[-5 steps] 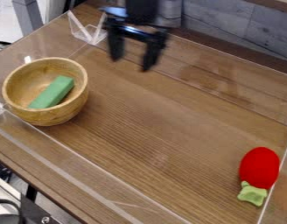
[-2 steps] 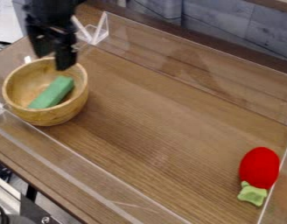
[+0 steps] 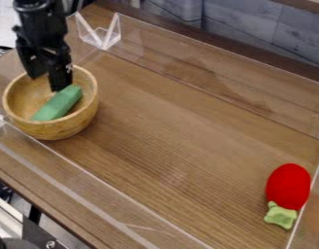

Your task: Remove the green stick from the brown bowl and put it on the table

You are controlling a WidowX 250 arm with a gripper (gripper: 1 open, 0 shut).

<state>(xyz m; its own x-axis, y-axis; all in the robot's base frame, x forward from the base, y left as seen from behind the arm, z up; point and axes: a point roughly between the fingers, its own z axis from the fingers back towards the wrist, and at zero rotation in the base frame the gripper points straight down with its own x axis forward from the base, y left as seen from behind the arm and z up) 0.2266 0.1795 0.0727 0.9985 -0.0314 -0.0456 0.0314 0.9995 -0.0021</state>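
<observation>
The green stick (image 3: 58, 102) lies tilted inside the brown bowl (image 3: 51, 121) at the left of the table (image 3: 189, 126). My gripper (image 3: 48, 74) hangs straight down over the bowl's far rim, just above the stick's upper end. Its two black fingers stand apart, open, with nothing between them. Whether a fingertip touches the stick I cannot tell.
A red toy with a small green stem (image 3: 287, 190) lies at the right front. Clear acrylic walls (image 3: 104, 34) run round the table's edges, close behind and left of the bowl.
The gripper has travelled left from above the table's back middle to over the bowl and come lower. It has stayed open. The stick and bowl have not moved.
</observation>
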